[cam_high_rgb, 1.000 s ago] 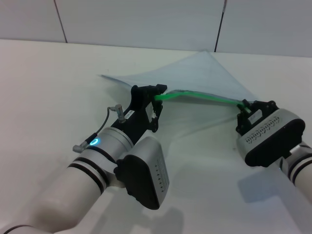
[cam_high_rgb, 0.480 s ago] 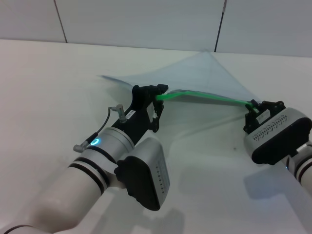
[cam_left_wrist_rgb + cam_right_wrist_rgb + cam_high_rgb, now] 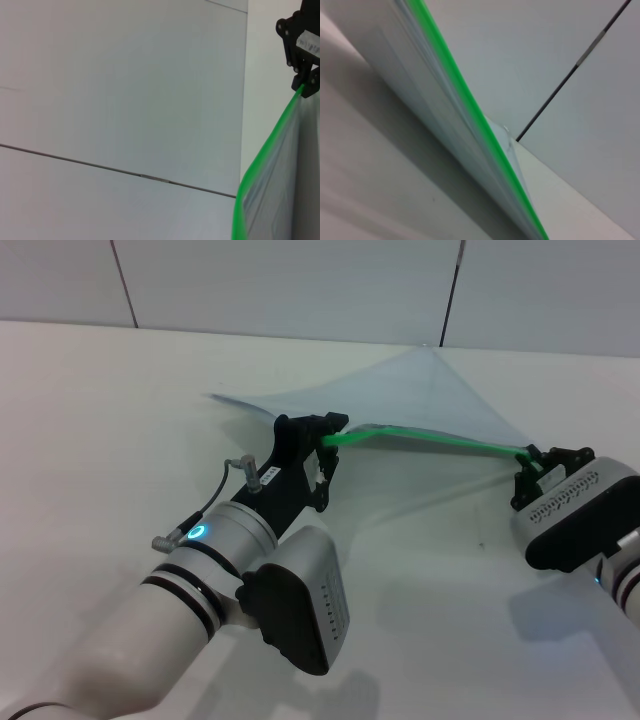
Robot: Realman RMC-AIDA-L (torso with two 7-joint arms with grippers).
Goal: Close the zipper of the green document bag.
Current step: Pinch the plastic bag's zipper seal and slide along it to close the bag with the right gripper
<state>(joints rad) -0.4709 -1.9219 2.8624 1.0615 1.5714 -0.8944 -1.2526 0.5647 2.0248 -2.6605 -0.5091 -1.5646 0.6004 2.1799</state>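
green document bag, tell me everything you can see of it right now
The green document bag is a flat pouch of translucent pale blue-green plastic, its near edge lifted off the white table and its far corner toward the wall. The bright green zipper runs along that raised edge, stretched between the left gripper and the right gripper, each shut on one end. The slider is not visible.

A plain white table (image 3: pixel 90 420) fills the foreground; behind its far edge stands a pale panelled wall (image 3: pixel 290 285) with thin dark seams.
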